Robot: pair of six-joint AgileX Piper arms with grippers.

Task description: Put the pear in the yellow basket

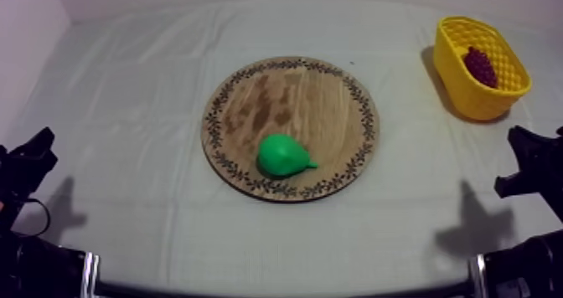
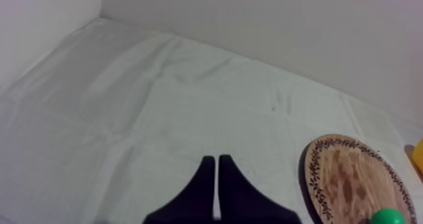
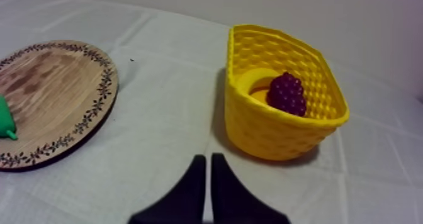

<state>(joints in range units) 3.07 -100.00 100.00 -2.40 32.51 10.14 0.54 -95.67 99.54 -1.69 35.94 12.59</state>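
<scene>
A green pear (image 1: 283, 156) lies on its side on the near part of the round wooden board (image 1: 327, 92), stem end toward the right. The yellow basket (image 1: 463, 82) stands at the far right and holds a bunch of dark grapes (image 1: 480, 66). My left gripper (image 1: 33, 156) hangs above the table at the left edge, well clear of the board. My right gripper (image 1: 528, 163) hangs above the table at the right edge, in front of the basket. In the left wrist view the fingers (image 2: 203, 189) lie together as a wedge over bare cloth. The right wrist fingers (image 3: 195, 182) lie together too, pointing at the basket (image 3: 264, 126).
The grapes (image 3: 286, 93) lie inside the basket beside something yellow. Bare cloth surrounds the board (image 3: 56, 88) on all sides. A pale wall rises behind the table and at its left side.
</scene>
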